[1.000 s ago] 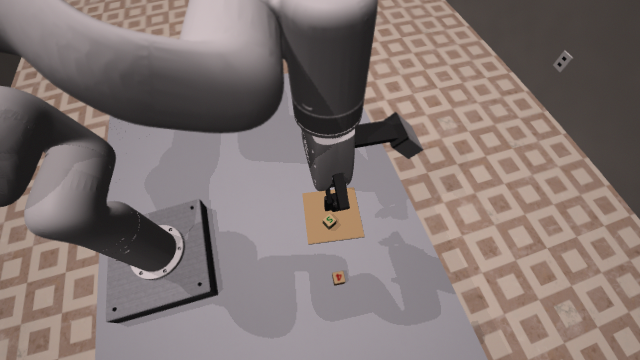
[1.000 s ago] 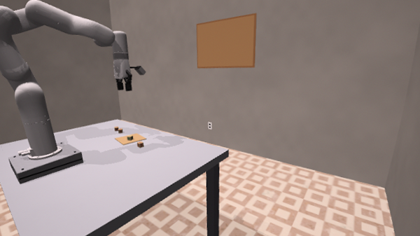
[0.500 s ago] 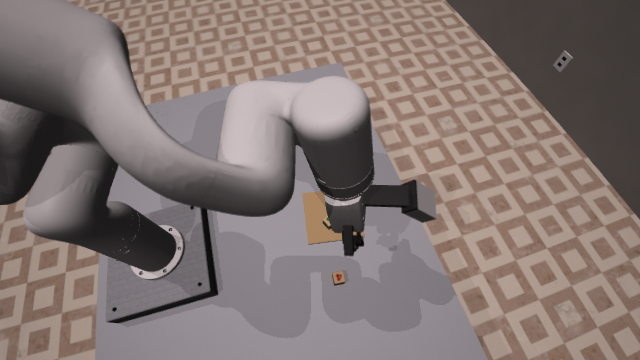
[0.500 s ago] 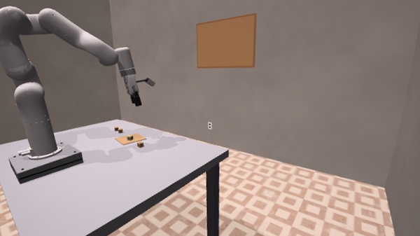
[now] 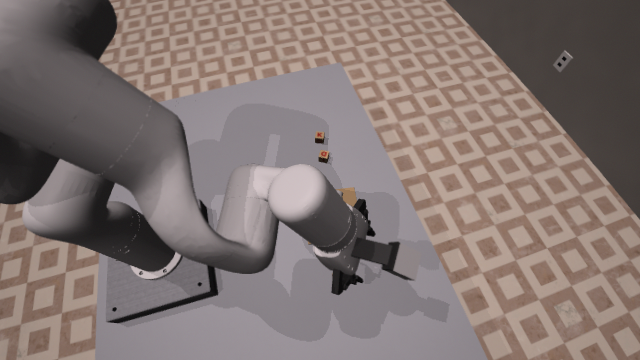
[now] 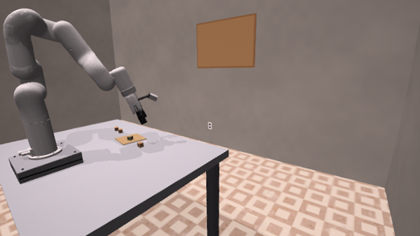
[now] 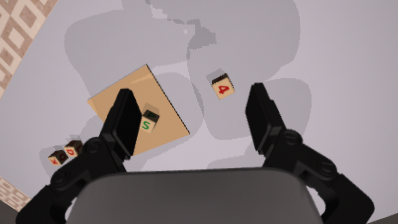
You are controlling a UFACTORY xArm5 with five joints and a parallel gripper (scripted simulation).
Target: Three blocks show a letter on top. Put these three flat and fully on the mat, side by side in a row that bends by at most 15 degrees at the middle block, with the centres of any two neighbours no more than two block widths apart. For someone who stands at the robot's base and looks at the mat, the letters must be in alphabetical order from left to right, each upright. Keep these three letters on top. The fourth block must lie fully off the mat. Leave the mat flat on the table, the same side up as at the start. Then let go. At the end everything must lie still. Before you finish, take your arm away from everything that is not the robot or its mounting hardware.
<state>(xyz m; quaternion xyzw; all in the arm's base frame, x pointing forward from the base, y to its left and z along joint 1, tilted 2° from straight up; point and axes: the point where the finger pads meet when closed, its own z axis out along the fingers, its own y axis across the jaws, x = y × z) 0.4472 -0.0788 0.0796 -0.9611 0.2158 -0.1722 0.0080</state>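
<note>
The gripper is open and empty, tilted, high above the table. The tan mat lies flat, mostly hidden by the arm in the top view. A block with a green S on top stands on it, turned relative to the mat's edges. Off the mat, a block with a red K on top stands near a block with a red, rounded letter on top, possibly D. On the mat's opposite side is a block with a red 4, off the mat.
The robot's base plate stands on the grey table. The wrist camera sticks out beside the gripper. The K block and its neighbour stand close together with a small gap.
</note>
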